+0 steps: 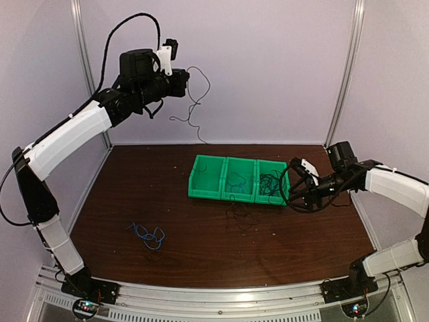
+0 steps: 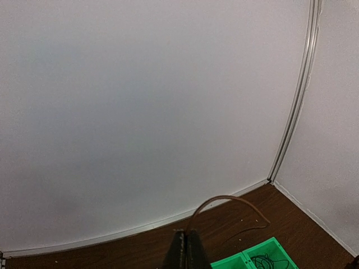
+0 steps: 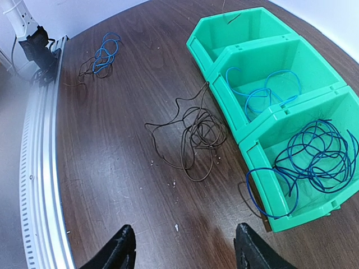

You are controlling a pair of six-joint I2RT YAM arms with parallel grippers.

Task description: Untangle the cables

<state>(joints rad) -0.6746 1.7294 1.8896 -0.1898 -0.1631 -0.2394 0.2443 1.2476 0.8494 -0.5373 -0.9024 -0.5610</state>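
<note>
My left gripper (image 1: 183,84) is raised high near the back wall, shut on a thin dark cable (image 1: 195,103) that dangles below it. In the left wrist view the shut gripper (image 2: 188,247) pinches that cable (image 2: 230,197), which arcs off to the right. My right gripper (image 1: 293,190) hovers low at the right end of the green bin (image 1: 201,192), open and empty (image 3: 185,253). A loose black cable tangle (image 3: 197,132) lies on the table in front of the bin. Dark blue cables (image 3: 317,154) fill one end compartment, one loop hanging over the rim. Light blue cable (image 3: 263,89) lies in the middle compartment.
A small bunch of blue and dark cables (image 1: 148,235) lies on the table at front left, also seen far off as that bunch (image 3: 101,55). The bin's third compartment (image 3: 233,28) holds a bit of thin dark cable. A metal rail (image 3: 39,168) runs along the table's near edge.
</note>
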